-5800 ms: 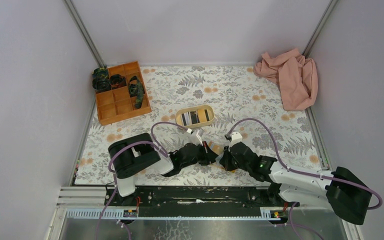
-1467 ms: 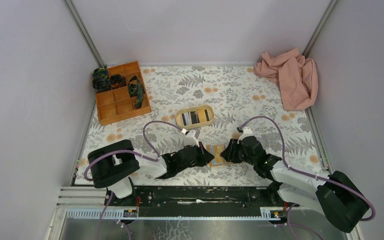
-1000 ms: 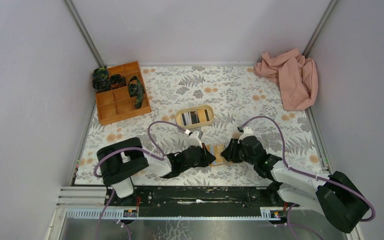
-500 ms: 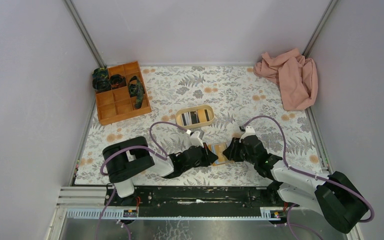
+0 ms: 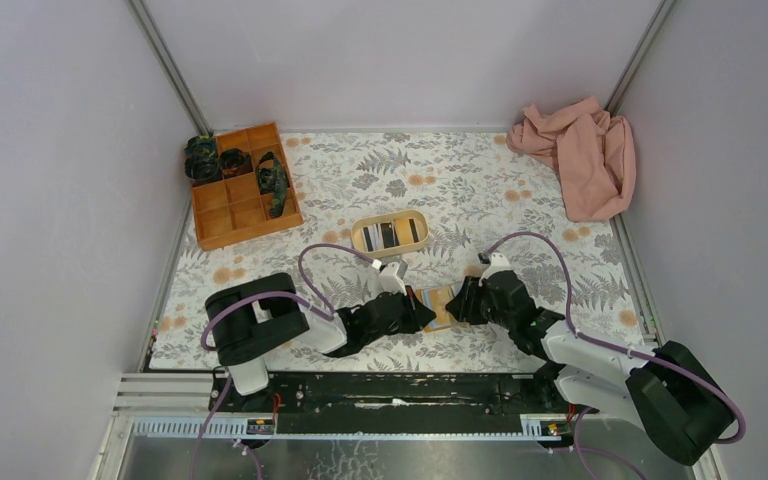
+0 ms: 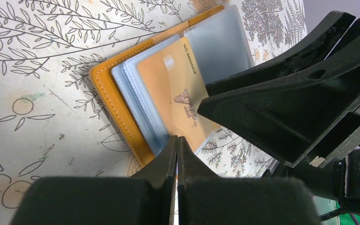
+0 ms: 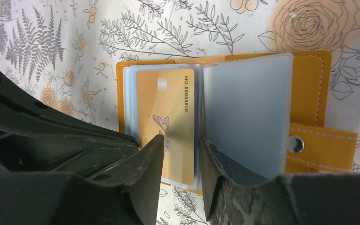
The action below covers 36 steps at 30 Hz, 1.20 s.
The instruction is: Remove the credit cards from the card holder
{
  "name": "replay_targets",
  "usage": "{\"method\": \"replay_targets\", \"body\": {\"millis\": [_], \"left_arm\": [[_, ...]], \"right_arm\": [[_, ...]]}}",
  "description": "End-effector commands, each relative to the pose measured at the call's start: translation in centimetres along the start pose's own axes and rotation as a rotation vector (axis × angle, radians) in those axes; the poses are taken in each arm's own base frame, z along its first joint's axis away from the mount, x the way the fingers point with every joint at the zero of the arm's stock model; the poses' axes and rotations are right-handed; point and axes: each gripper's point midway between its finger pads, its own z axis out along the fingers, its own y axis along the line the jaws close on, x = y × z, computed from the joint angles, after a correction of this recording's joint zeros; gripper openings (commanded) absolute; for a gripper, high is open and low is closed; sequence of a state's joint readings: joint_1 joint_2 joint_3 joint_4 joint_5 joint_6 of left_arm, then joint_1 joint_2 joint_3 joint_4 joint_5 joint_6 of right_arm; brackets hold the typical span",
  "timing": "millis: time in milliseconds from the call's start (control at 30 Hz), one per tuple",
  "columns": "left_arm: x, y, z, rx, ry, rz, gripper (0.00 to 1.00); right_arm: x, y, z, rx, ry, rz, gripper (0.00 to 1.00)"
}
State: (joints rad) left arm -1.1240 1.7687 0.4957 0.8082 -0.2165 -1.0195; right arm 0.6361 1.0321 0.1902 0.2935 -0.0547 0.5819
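Note:
The card holder (image 5: 438,303) lies open on the floral cloth between my two grippers, its orange cover (image 7: 309,89) flat and its snap tab (image 7: 323,145) off to the right. A gold credit card (image 7: 168,108) marked VIP sits in a clear sleeve. A second clear sleeve page (image 7: 246,112) is turned to the right. My right gripper (image 7: 181,140) is open, its fingertips standing over the card's lower end. My left gripper (image 6: 177,139) is shut, its tip at the edge of the card holder (image 6: 104,93) beside the gold card (image 6: 178,93).
A beige oval tray (image 5: 360,240) holding cards stands just behind the card holder. An orange compartment box (image 5: 243,185) with dark items is at the back left. A pink cloth (image 5: 580,155) lies crumpled in the back right corner. Grey walls close in both sides.
Since the earliest frame the grippers have drawn apart and the card holder lies open between them. Over the last second the left arm's base link swung slightly right; both grippers stayed at the holder.

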Motion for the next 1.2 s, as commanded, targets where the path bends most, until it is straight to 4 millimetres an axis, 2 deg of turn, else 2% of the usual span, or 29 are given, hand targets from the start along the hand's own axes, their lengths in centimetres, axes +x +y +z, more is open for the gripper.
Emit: {"method": "replay_targets", "body": {"millis": [0,167,433,467,600,800,1000,1167], "left_arm": [[1.6,2.8,-0.2,-0.074,0.050,0.022,0.00],[1.7,2.9,0.0,-0.078,0.054,0.022,0.00],[1.9,3.0,0.1,-0.080,0.059,0.022,0.00],[1.9,3.1,0.1,-0.082,0.061,0.022,0.00],[2.0,3.1,0.2,-0.080,0.063,0.023,0.00],[2.0,3.1,0.3,-0.082,0.065,0.022,0.00],[2.0,3.3,0.2,-0.081,0.064,0.019,0.00],[1.9,3.4,0.2,-0.079,0.060,0.013,0.00]], "right_arm": [[-0.2,2.4,-0.2,-0.135,0.000,-0.019,0.40],[-0.7,3.7,-0.8,-0.210,-0.025,-0.032,0.38],[-1.4,4.4,-1.6,-0.244,-0.068,-0.047,0.36],[-1.5,4.4,-1.7,-0.246,-0.073,-0.046,0.34],[-1.6,4.3,-1.8,-0.239,-0.085,-0.044,0.16],[-1.4,4.3,-1.7,-0.240,-0.072,-0.044,0.00],[-1.9,3.9,-1.7,-0.210,-0.087,-0.044,0.00],[-2.7,2.9,-2.0,-0.138,-0.124,-0.005,0.00]]}}
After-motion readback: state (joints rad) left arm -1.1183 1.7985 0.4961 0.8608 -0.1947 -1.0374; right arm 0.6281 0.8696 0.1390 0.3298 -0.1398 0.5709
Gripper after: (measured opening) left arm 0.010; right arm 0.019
